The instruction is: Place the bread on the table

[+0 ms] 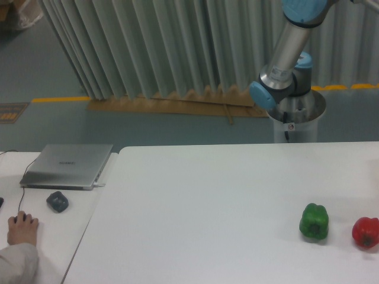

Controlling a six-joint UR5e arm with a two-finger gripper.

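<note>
The bread does not show in this view; it is hidden or out of frame. The white table [201,207] fills the lower middle and right. On it stand a green pepper [314,222] and a red pepper [365,232] near the right edge. Only the arm's base and lower links [287,65] show at the top right, rising out of the frame. The gripper is out of view.
A smaller white desk [41,201] at the left holds a closed silver laptop [68,165], a dark mouse-like object [57,202] and a person's hand [22,229]. A grey curtain hangs behind the table.
</note>
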